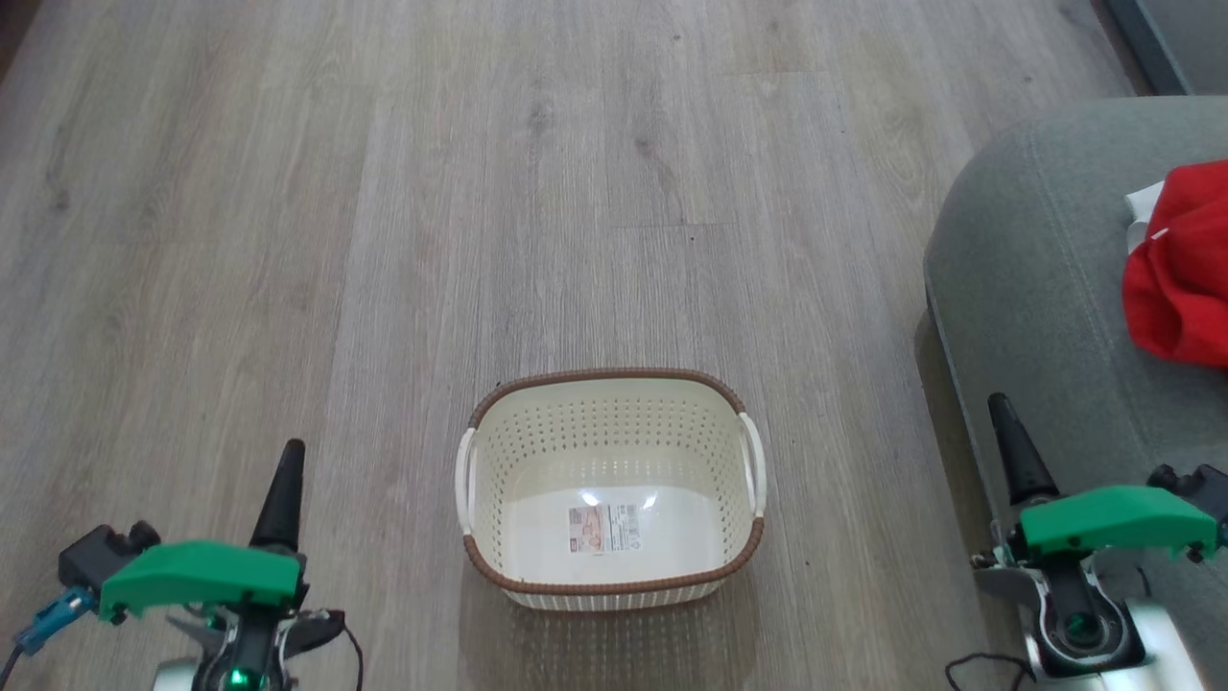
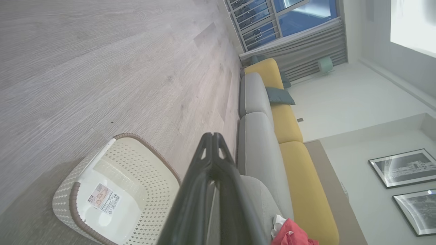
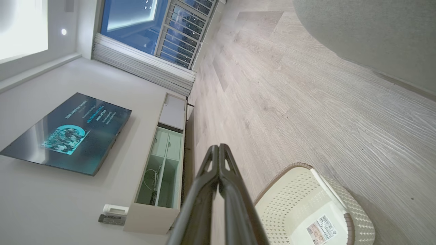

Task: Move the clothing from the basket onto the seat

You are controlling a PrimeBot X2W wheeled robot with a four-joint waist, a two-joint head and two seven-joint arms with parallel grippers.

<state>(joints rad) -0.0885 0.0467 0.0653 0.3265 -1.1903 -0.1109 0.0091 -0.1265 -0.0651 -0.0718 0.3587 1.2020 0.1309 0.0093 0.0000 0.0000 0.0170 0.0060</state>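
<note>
Nearest me, the left gripper (image 1: 286, 475) and right gripper (image 1: 1009, 437) point up from the bottom corners of the head view, each with its two long dark fingers pressed together on nothing. Between them, on the pale wood-plank floor (image 1: 384, 240), stands the small oval cream plastic basket (image 1: 604, 432) with its brown woven-look rim, its label sticker (image 1: 604, 528) showing on the bottom. To the right, the bright red cloth clothing (image 1: 1180, 278) lies on the large rounded grey-green upholstered seat (image 1: 1036, 269), well apart from the basket. The frame edge cuts it, so I cannot tell how many pieces.
</note>
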